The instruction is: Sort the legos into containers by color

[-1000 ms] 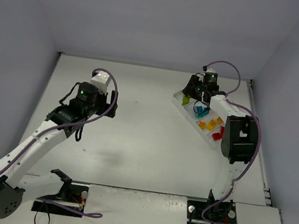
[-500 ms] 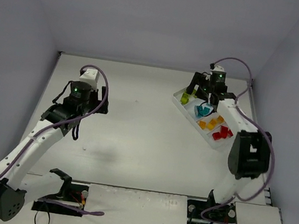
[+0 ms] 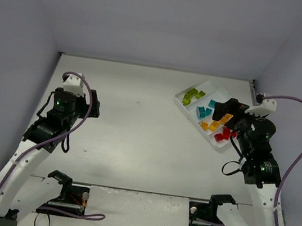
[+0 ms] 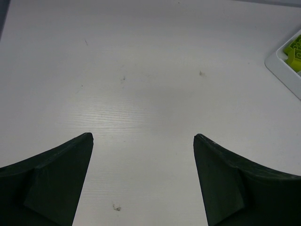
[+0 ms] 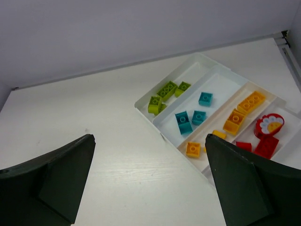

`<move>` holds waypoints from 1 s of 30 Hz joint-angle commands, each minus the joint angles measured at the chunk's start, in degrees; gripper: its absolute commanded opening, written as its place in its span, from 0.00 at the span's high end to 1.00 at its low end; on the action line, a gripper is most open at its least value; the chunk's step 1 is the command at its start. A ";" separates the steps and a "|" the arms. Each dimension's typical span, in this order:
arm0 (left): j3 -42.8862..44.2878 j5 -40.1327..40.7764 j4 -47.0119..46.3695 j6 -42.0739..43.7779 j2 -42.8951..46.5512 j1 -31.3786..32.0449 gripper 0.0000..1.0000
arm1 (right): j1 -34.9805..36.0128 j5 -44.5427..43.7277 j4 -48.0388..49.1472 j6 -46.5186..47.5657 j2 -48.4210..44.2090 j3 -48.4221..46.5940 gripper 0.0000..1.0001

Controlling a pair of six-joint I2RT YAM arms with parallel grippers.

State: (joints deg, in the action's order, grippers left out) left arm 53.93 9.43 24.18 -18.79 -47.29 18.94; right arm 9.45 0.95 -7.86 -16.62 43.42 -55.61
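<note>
The containers are one white four-compartment tray (image 3: 179, 101) at the far right of the table. Lime green legos (image 3: 193, 96), teal legos (image 3: 203, 110), orange legos (image 3: 213, 124) and red legos (image 3: 223, 135) each fill their own compartment. My right gripper (image 3: 228, 110) hovers open over the tray's near-right side, holding nothing. In the right wrist view the tray (image 5: 221, 84) lies ahead of the open gripper (image 5: 149, 137), with green (image 5: 162, 94), teal (image 5: 183, 121), orange (image 5: 233, 123) and red (image 5: 267, 146) bricks sorted. My left gripper (image 3: 91, 104) is open and empty over bare table at the left (image 4: 143, 136).
A round red piece with a white and yellow face (image 5: 269, 125) sits among the red bricks. The tray's corner (image 4: 282, 66) with a green brick (image 4: 294, 49) shows at the right edge of the left wrist view. Walls enclose the table.
My right gripper opened and drew back from the tray's far end to its near-right side. The left arm pulled back toward the left and nearer its base.
</note>
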 commanded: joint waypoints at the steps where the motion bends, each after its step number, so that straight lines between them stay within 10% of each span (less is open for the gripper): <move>1: -1.80 1.64 -2.03 0.07 4.38 -0.57 0.19 | 0.13 -1.57 -2.59 -0.87 -5.93 4.26 0.00; 30: -6.30 1.99 3.15 -0.46 10.29 -0.66 0.19 | 0.39 -0.34 -4.71 -2.71 -23.82 12.90 0.00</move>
State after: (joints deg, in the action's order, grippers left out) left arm 47.03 10.31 28.18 -19.14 -35.57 18.65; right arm 9.47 0.84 -16.01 -18.68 18.37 -42.89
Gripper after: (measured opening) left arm 0.808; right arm 0.999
